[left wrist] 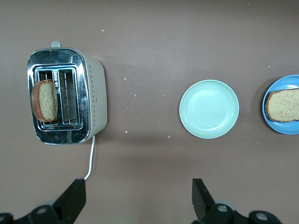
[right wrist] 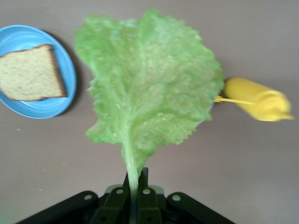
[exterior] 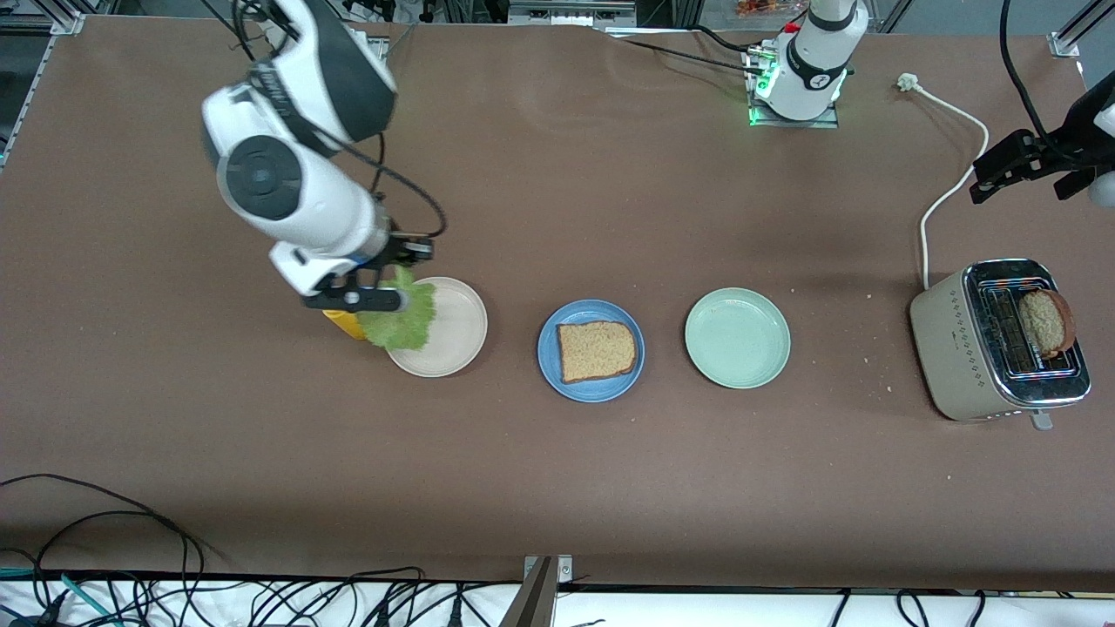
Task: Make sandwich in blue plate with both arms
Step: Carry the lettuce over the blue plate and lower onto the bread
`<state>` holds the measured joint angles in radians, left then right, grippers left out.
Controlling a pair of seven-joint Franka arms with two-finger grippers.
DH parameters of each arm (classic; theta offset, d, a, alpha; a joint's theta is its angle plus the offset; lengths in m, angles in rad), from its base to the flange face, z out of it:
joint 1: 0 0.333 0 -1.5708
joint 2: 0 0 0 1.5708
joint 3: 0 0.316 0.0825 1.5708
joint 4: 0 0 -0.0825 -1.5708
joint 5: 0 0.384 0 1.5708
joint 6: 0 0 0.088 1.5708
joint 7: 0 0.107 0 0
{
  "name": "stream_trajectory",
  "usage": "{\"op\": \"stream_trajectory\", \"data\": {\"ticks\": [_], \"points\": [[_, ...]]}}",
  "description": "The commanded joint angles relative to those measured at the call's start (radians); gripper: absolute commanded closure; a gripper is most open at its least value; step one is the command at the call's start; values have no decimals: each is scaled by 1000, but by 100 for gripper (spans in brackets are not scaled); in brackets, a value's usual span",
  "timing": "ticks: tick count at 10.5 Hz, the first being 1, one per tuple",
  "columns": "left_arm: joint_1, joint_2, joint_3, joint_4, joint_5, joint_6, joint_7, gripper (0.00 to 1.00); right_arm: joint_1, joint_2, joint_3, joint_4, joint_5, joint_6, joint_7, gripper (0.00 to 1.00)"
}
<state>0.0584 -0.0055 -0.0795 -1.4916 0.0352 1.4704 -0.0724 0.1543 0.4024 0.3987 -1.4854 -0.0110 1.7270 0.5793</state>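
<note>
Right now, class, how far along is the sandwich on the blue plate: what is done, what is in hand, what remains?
Done: one toast slice lies on the blue plate. In hand: the right end effector, shut on the lettuce leaf, holds it over the beige plate. Left: lay the leaf on the slice, then add the second slice, standing in the toaster. The left end effector waits open above it.

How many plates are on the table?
3, in a row: the beige plate toward the right arm's end, partly covered by the held lettuce; the blue plate in the middle with toast on it; the green plate nearest the toaster.
</note>
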Motion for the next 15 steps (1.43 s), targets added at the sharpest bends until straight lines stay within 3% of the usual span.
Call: {"op": "stream_trajectory", "data": {"ticks": [1,4,7,8,9,10,11,12,15], "points": [[5,-1,-6,14,32,-15,9,0,126,163,5,30,-4,240,70,98],[3,-1,-8,16,32,-15,9,0,240,304,6,39,-3,562,77,98],[3,-1,-6,16,32,-15,9,0,304,403,3,39,-9,733,80,98],[3,-1,-6,16,32,-13,9,0,307,427,3,39,-15,752,80,80],[3,-1,-6,16,32,-13,9,0,315,438,0,39,-21,776,79,47],[4,-1,-6,16,32,-13,9,0,317,441,-9,39,-61,790,76,31],[3,-1,-6,16,32,-13,9,0,318,441,-12,42,-108,798,76,8],[3,-1,-6,16,32,-13,9,0,315,438,-12,51,-133,807,71,0],[3,-1,-6,16,32,-13,9,0,303,408,-12,73,-129,758,68,0]]}}
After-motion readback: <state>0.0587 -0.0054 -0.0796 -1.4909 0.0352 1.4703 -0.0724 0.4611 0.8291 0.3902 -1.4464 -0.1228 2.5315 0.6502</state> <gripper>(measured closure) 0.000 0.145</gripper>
